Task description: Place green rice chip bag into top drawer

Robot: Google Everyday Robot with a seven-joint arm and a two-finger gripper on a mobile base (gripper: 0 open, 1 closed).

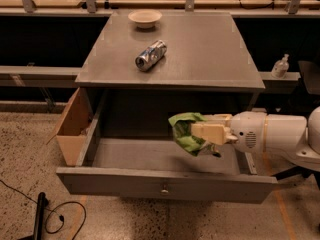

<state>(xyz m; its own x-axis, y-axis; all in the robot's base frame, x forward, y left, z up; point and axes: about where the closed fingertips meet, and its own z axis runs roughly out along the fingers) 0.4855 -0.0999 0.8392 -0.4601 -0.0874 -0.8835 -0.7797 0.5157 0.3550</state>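
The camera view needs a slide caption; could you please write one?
End effector holds the green rice chip bag above the open top drawer; can and bowl rest on the cabinet.

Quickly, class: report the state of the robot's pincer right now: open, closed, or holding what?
Pincer: closed on the green rice chip bag, held over the open top drawer.

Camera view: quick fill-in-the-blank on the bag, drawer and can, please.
The drawer stands ___. The gripper, over the drawer, is shut on the ___ bag. The can lies on its ___ on the table top.
Missing words: open; green; side.
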